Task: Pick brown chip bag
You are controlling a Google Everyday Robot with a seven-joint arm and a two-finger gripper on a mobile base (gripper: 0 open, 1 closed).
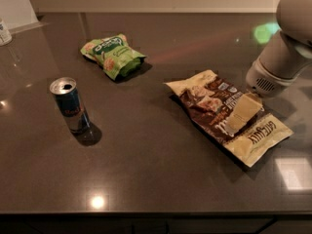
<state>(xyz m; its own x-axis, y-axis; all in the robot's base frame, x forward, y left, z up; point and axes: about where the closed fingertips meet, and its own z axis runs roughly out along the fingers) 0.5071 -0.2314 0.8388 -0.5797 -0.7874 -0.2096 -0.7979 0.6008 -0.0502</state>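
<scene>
The brown chip bag point(209, 106) lies flat on the dark counter at the right. It has a dark brown centre, cream-yellow ends and white lettering. My gripper point(242, 113) comes down from the pale arm point(280, 62) at the upper right. It sits over the middle of the bag, at or just above its surface, and hides part of the lettering. The bag rests on the counter.
A smaller puffy green snack bag point(113, 55) lies at the back left. A blue and silver drink can point(69, 105) stands upright at the left. A white container point(4, 32) is at the far left edge. The counter's front edge point(156, 212) runs along the bottom.
</scene>
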